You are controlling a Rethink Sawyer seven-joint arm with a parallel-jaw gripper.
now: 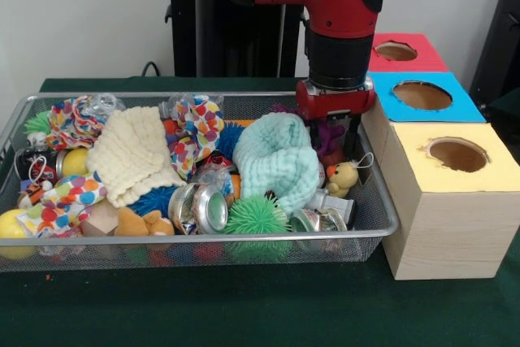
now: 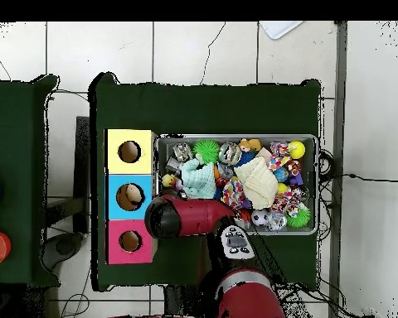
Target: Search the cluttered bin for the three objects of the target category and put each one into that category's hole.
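Note:
The wire-mesh bin [image 1: 388, 215] is full of clutter. My gripper [image 1: 335, 142] hangs low over its far right corner, fingers spread and empty, with a purple spiky toy [image 1: 331, 137] just behind them. The yellow duckling [image 1: 343, 177] lies just in front of and below the gripper, by the right wall; it also shows in the overhead view [image 2: 167, 180]. The orange-brown bear [image 1: 143, 223] lies at the front rim. An orange and black striped bit [image 1: 31, 193], perhaps the tiger, peeks out at the left end. The red-surround hole [image 1: 396, 51] is farthest back on the right.
Blue-surround [image 1: 422, 95] and yellow-surround [image 1: 457, 154] holes stand on the wooden boxes right of the bin. A mint cloth [image 1: 280, 156], a cream cloth [image 1: 134, 152], dotted fabric [image 1: 195, 127], a green spiky ball [image 1: 257, 215] and metal tins [image 1: 203, 207] fill the bin.

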